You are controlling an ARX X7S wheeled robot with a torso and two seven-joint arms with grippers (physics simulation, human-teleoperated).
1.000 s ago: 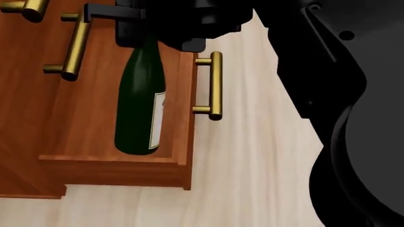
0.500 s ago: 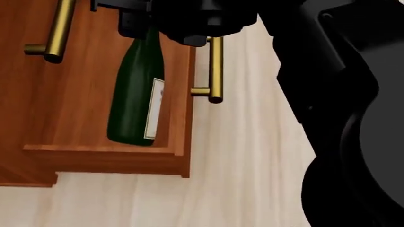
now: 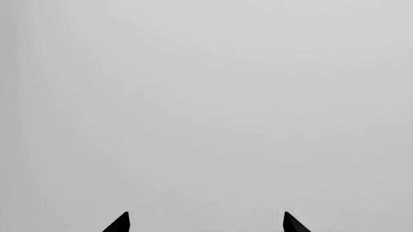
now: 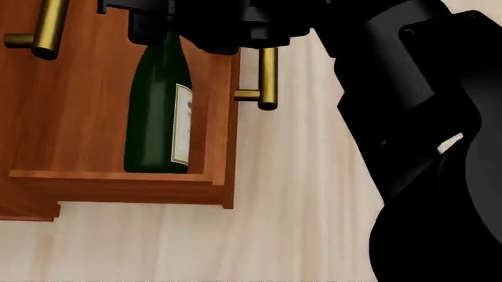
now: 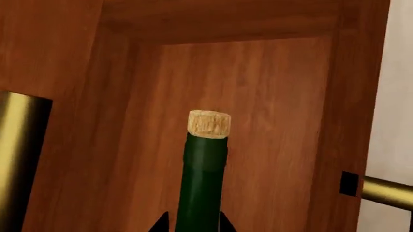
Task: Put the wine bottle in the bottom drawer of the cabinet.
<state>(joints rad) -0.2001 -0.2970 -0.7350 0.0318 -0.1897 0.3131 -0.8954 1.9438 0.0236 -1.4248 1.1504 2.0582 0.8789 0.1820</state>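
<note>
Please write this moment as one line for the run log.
phase: placing | right gripper: shut on wine bottle neck | bottle: inside open bottom drawer | left gripper: open, empty

Wine bottle (image 4: pixel 157 117): dark green glass, white label facing the drawer's front side, tan cork (image 5: pixel 208 123) on top. It sits inside the open bottom drawer (image 4: pixel 117 182), base near the drawer's side wall, neck end hidden under the black arm in the head view. Whether it lies flat or leans can't be told. Bottom drawer: reddish-brown wood, pulled out from the cabinet (image 4: pixel 23 208), brass bar handle (image 4: pixel 267 79) on its front. Right wrist view shows the bottle's neck over the drawer floor.
</note>
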